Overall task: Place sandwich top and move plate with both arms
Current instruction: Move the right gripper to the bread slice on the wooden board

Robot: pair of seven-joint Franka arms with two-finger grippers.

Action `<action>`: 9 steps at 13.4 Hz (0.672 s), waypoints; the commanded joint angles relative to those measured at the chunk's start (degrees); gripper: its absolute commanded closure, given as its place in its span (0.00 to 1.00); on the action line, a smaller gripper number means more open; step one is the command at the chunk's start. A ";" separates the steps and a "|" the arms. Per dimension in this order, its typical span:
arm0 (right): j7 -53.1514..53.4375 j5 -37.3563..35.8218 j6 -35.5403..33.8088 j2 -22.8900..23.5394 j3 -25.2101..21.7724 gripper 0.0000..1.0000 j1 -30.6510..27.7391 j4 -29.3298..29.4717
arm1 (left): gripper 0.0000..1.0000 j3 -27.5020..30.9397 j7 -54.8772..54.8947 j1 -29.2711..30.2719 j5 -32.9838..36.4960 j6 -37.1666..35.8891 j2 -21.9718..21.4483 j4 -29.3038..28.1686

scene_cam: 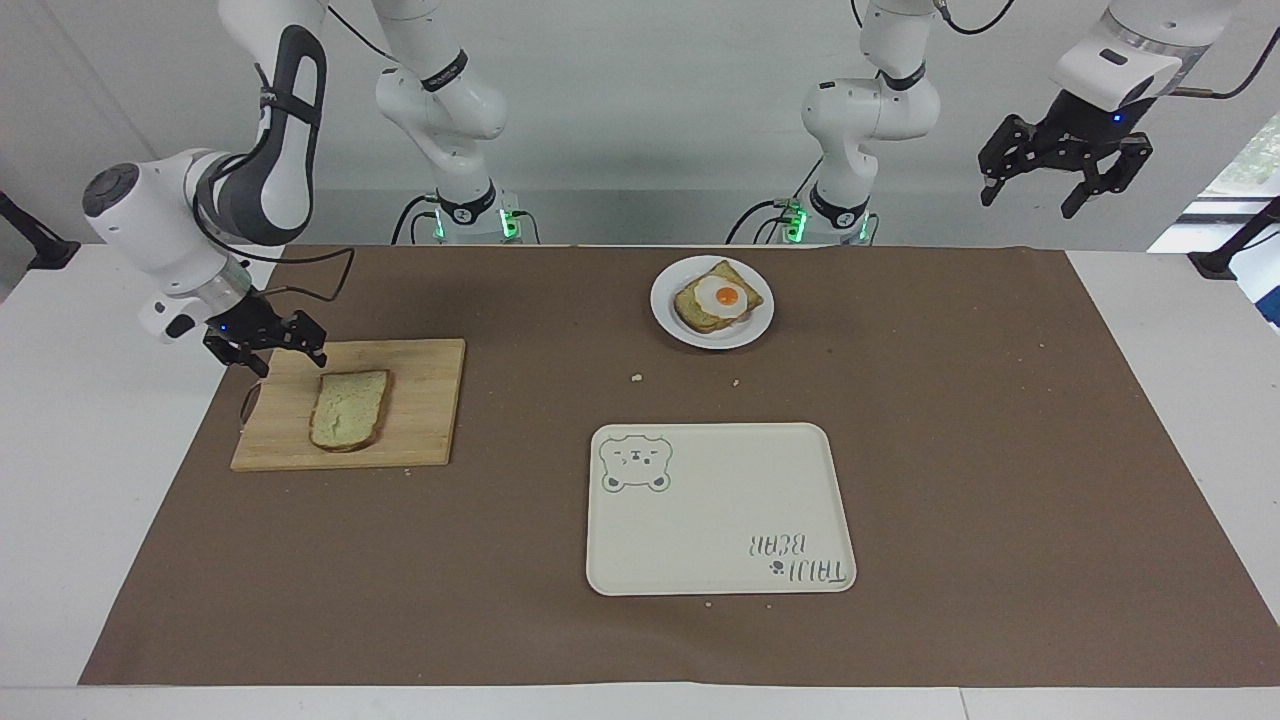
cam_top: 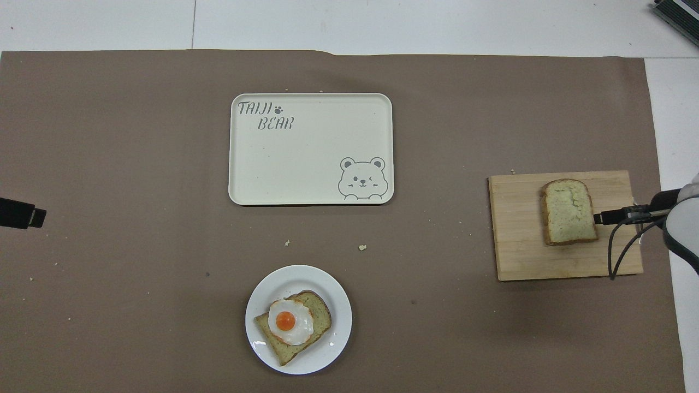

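The sandwich top [scene_cam: 349, 409] is a pale bread slice that lies flat on a wooden cutting board [scene_cam: 430, 400] at the right arm's end of the table; it also shows in the overhead view [cam_top: 568, 212]. My right gripper [scene_cam: 288, 360] is open and empty, low over the board's edge beside the slice, apart from it. Its tip shows in the overhead view [cam_top: 600, 217]. The small white plate [scene_cam: 665, 318] holds dark toast with a fried egg [scene_cam: 722, 295]. My left gripper [scene_cam: 1050, 195] is open and empty and waits high over the left arm's end of the table.
A cream tray [scene_cam: 720, 520] with a bear drawing lies farther from the robots than the plate; it also shows in the overhead view [cam_top: 306, 164]. A brown mat [scene_cam: 1000, 450] covers the table. A few crumbs lie between plate and tray.
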 commanded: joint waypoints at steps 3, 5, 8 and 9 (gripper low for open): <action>-2.10 4.35 4.19 2.85 0.49 0.45 -1.80 -2.27 | 0.00 0.07 -0.77 -0.06 0.37 -0.50 -1.73 -1.87; -2.27 4.53 4.74 2.94 0.49 0.52 -1.71 -2.71 | 0.00 0.07 -0.60 -0.50 0.37 -0.50 -1.73 -1.70; -2.45 5.32 6.76 4.08 0.49 0.75 -1.63 -3.07 | 0.00 0.24 -0.51 0.03 0.37 -0.41 -1.73 -1.70; -1.93 5.32 6.59 4.17 0.49 1.00 -1.10 -3.15 | 0.00 0.24 -0.42 0.11 0.37 -0.41 -1.73 -1.70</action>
